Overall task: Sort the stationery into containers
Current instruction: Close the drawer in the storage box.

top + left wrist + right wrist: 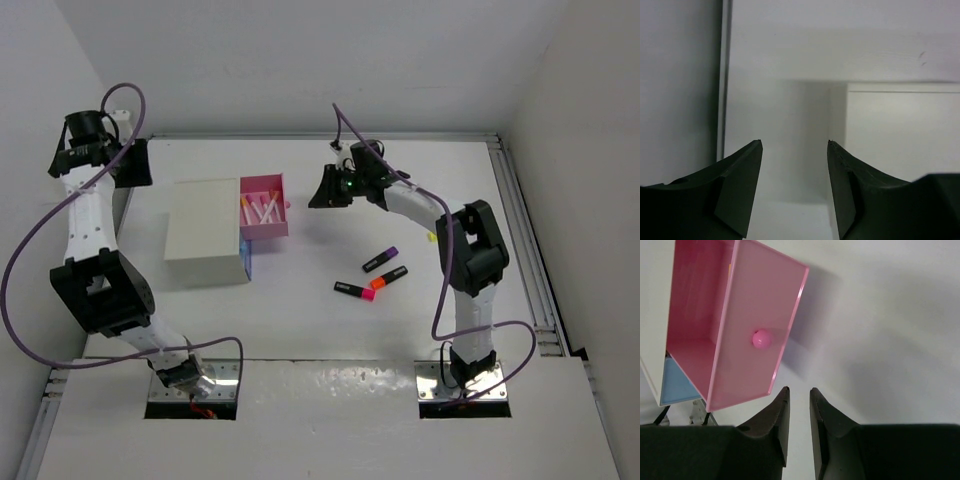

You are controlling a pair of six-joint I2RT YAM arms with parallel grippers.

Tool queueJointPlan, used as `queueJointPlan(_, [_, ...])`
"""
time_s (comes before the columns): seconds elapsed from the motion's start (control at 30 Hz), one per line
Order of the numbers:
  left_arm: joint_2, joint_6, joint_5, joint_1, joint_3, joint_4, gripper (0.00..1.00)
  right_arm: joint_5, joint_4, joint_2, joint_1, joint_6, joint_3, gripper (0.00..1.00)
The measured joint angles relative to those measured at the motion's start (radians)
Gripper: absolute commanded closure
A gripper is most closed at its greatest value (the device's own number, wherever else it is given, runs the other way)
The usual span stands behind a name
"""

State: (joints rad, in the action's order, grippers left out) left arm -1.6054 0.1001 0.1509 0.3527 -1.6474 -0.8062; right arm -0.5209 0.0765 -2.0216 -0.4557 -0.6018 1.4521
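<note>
— Closest up, on the right wrist view: right gripper point(799, 390), jaws only a narrow slit apart, nothing between. Hovers just right of the pink drawer point(747, 370), facing its knobbed front panel.

— And the other one?

— Left gripper point(795, 142): jaws wide apart, empty. Moving at the far left, beside the white cabinet point(205, 232).

— Whereabouts of the stationery?

— Split. White pens point(262, 210) lying in the open pink drawer. Loose on the table point(300, 330): purple highlighter point(381, 259), orange highlighter point(388, 277), pink highlighter point(354, 290).

— Which way from the jaws?

— Nearer and to the right, toward the right arm's base. Purple and orange slanting near-left to far-right, side by side. Pink closer to straight left-right, its cap just beside the orange one's end; touching or not, cannot tell.

— Nearer arm?

— Right, plainly. Left well apart, cabinet between.

— Room to work?

— Bare table around the trio, right-hand rail well apart. Likely calls for a wrist turn to set the jaws across a long axis. Only a sliver of blue drawer point(677, 385) showing under the pink.
</note>
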Motion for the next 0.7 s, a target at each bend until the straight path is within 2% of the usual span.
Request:
queueJointPlan(0.1, [-0.040,0.046,-0.014,0.035,-0.001,-0.016,0.40,0.002,0.000,-0.007,-0.002,0.000,0.009,0.79])
queueJointPlan(0.3, [-0.084,0.110,-0.036,0.033,0.040,-0.041,0.41,0.010,-0.012,-0.031,-0.026,0.005,0.043,0.79])
queueJointPlan(0.7, [-0.096,0.124,0.007,0.034,0.200,-0.033,0.41,0.011,-0.023,-0.106,-0.107,0.018,0.087,0.79])
